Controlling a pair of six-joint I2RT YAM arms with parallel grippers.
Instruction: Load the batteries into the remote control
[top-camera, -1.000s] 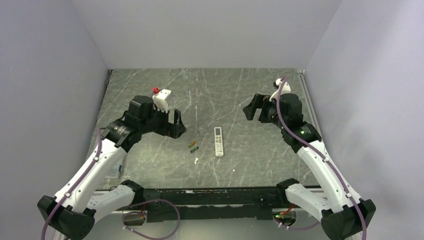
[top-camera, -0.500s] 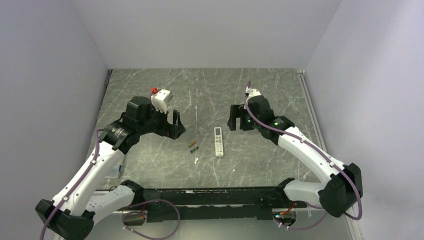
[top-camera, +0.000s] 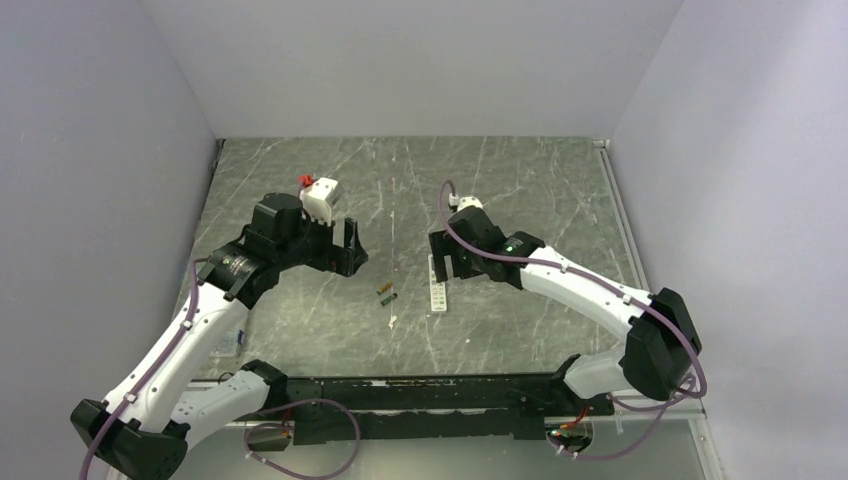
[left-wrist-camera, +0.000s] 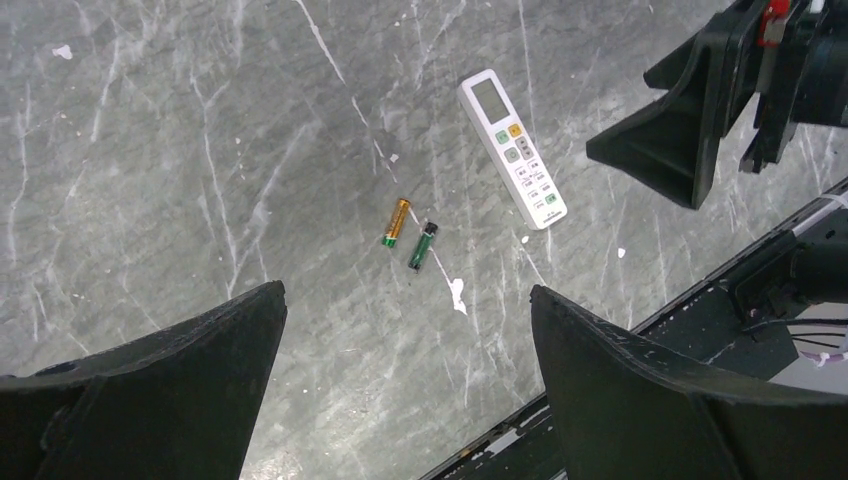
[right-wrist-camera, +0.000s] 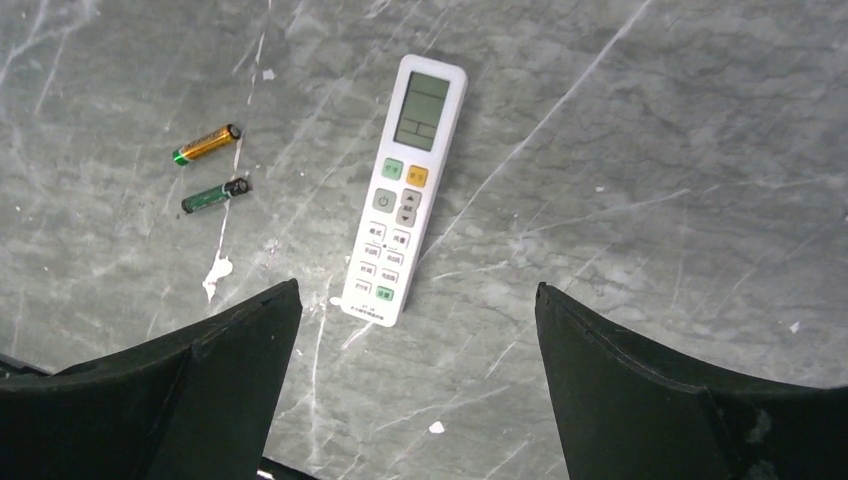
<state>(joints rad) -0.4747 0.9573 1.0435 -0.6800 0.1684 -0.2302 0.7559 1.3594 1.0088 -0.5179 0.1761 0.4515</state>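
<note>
The right tool (top-camera: 447, 262) hangs with its jaws spread wide and holds nothing. It sits above the slim white rectangular plastic remote control (right-wrist-camera: 405, 190), which the wrist view frames between its two black fingers (right-wrist-camera: 200, 390). The remote lies flat on the grey marbled stone tabletop (right-wrist-camera: 650, 150), face up, with the grey-green display at the far end and the buttons toward the arms.

Just to its left lie the two batteries, a small orange-gold metal cylinder (right-wrist-camera: 207, 144) and a small green metal cylinder (right-wrist-camera: 215, 196). They are close to each other but apart, and neither touches the remote. The left tool (top-camera: 352, 250) is also wide open and empty, raised well to the left of them.

The remote looks light and stiff, with smooth, probably slippery sides. It lies low on the stone, so the fingers would have to come right down to the surface. The best hold is likely across its narrow width at the long edges, near the middle so it does not tip. Since the face is up, the battery bay is presumably underneath, and the remote would need turning over.

The batteries are likely hard, slick and quick to roll. Each is best pinched across the barrel at mid-length, with the jaws squared to it.
</note>
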